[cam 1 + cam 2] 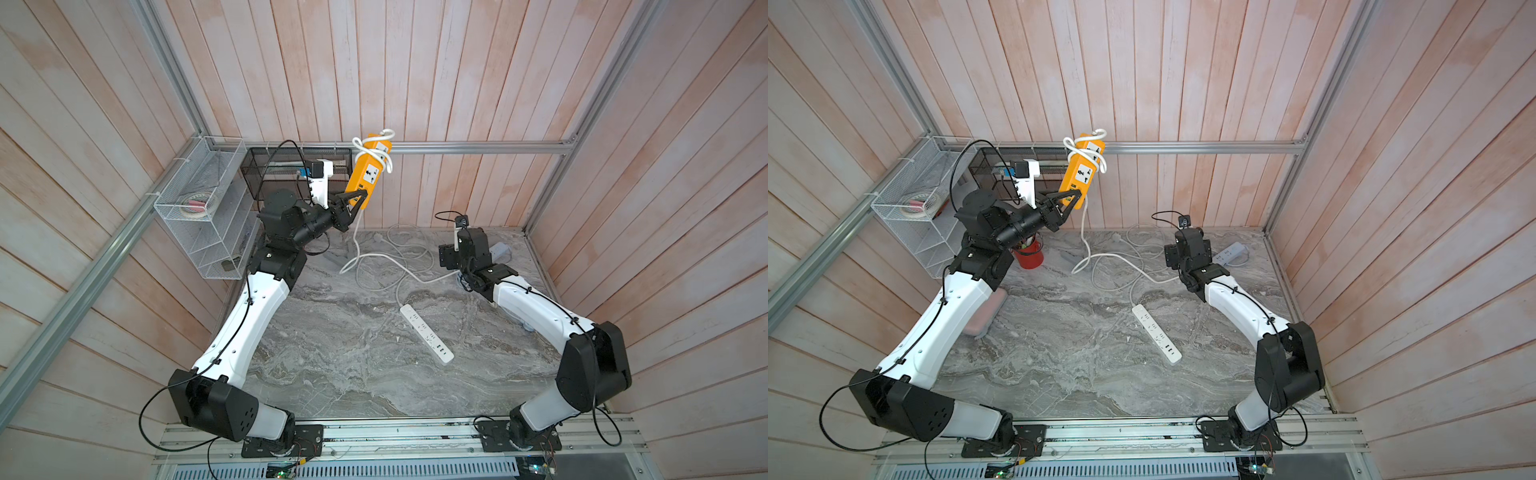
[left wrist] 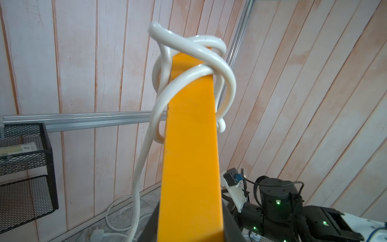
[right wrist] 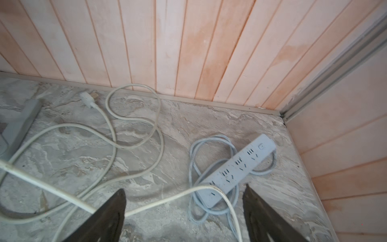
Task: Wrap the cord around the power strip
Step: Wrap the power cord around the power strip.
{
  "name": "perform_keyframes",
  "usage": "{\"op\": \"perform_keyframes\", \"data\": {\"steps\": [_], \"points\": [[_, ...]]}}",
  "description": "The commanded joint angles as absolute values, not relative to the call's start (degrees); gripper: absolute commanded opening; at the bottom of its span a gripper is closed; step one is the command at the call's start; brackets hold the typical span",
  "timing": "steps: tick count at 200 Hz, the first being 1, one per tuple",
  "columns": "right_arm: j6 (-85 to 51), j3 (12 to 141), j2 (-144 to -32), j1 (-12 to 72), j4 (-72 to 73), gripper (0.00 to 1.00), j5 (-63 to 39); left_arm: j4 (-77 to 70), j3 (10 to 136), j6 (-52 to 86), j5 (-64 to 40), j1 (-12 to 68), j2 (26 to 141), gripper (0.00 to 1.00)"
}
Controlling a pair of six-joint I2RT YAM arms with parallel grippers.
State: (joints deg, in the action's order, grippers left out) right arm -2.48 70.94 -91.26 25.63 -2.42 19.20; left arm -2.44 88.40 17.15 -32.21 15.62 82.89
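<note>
The orange power strip [image 1: 368,172] [image 1: 1080,174] is held up in the air at the far left of the scene, above the counter [image 1: 332,365] and tilted with its free end toward the far wall. Its sockets face the top views. The left gripper [image 1: 360,200] [image 1: 1073,198] has its jaws pinching the strip's lower end. The thick white cord [image 2: 201,52] is looped loosely several times around the strip's upper end, crossing over itself. From there it drops down the strip's left side to the counter, where it kinks and runs right toward the right arm's wrist.

In the right wrist view, the right gripper [image 3: 184,188] hangs low over the far right part of the counter with its jaws spread wide. The white cord crosses the gap between them without being pinched.

Just beyond the jaws lies a pale blue power strip [image 3: 236,169] on top of its own coiled blue cord [image 3: 195,155], near the far right corner. A thinner white cord with a white plug [image 3: 88,99] lies in loose loops along the far wall. A white power strip [image 1: 427,333] [image 1: 1156,332] rests flat mid-counter.

On the left wall hangs a white wire basket [image 1: 195,208] and on the far wall a black mesh basket [image 1: 266,174]. A red cup [image 1: 1029,253] stands below the left arm's wrist.
</note>
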Motion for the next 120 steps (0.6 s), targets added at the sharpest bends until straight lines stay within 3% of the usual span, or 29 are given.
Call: {"op": "perform_keyframes", "data": {"steps": [1,20,64,120], "points": [[-0.64,68.98,-93.14,27.09,7.21,0.88,7.01,-6.71,91.40,16.52,-32.34,16.77,81.92,0.00],[0.95,66.66,-96.31,28.57,16.15,0.88,-5.08,-6.16,92.53,16.44,-32.08,17.20,81.85,0.00],[-5.68,68.94,-102.13,30.31,29.28,0.88,-20.06,-6.29,92.83,17.50,-32.09,18.16,81.76,0.00],[-11.12,75.99,-109.32,35.13,38.25,0.86,-19.35,-7.32,93.16,17.65,-30.90,18.98,82.61,0.00]]}}
